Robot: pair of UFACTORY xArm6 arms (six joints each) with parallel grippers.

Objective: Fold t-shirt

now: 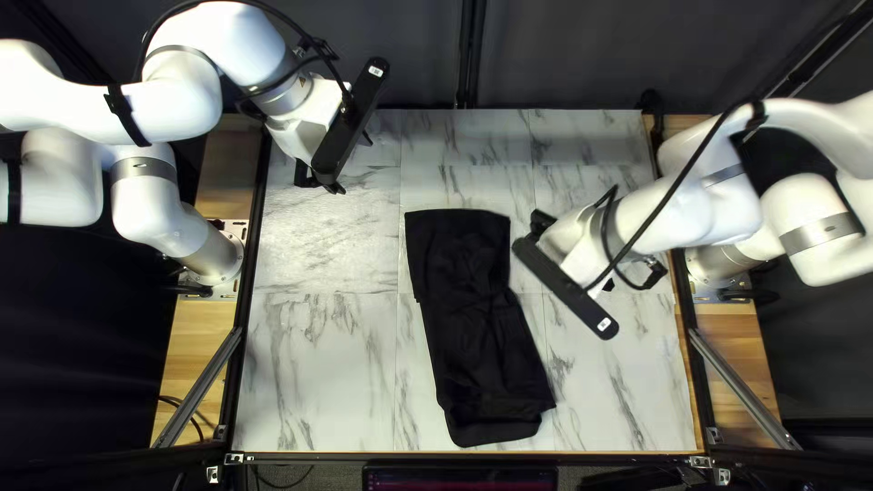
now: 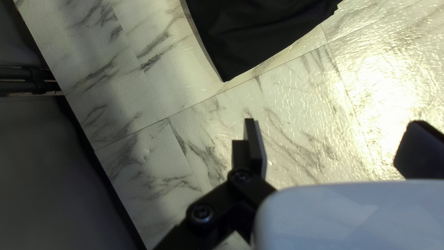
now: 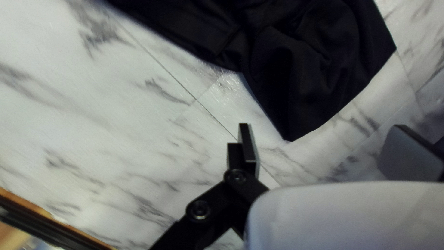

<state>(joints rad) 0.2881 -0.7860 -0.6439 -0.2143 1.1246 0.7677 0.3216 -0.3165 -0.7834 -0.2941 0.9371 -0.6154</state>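
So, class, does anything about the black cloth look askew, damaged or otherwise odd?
The black t-shirt lies slanted on the table, its layers out of line: toward the near edge, a lower layer juts past the one above. Its surface is also rumpled rather than flat. I can see no tear or spill.

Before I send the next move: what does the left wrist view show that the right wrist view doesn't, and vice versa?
Only the left wrist view: my left gripper, open, and the dark curtain past the table's edge.

Only the right wrist view: my right gripper, also open, and a wooden strip along the table's edge.

Both: part of the black t-shirt, including a corner, lying on the marbled tabletop, with nothing held.
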